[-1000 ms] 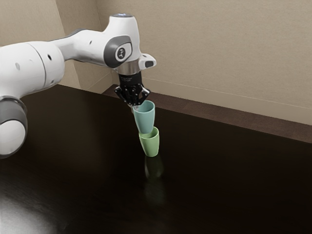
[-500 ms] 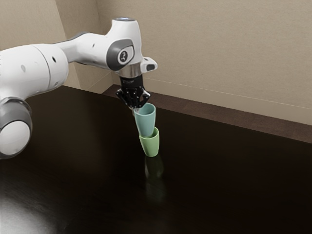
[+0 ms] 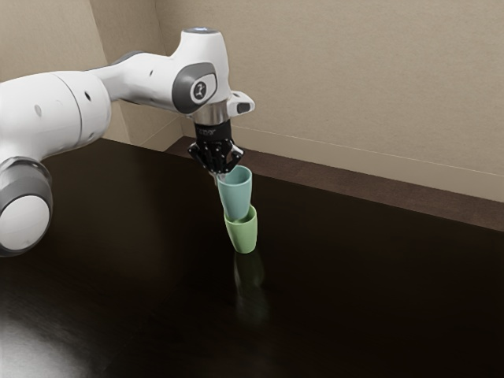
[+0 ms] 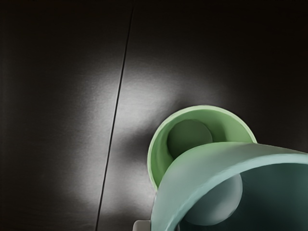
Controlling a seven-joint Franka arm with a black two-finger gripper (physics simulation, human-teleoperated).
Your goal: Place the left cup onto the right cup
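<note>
Teal cup [image 3: 235, 194] is held with its base over the green cup's mouth, leaning a little toward the exterior view's left, with the two near the middle of the dark desk [image 3: 354, 299]. The black end effector [image 3: 220, 172] comes down from the white arm [image 3: 63, 102] and is pinched on the teal cup's rim on the side nearer the arm. From the hand's camera, the teal cup [image 4: 216, 163] overlaps the green cup's [image 4: 187, 137] open mouth, above the glossy desk [image 4: 57, 120].
</note>
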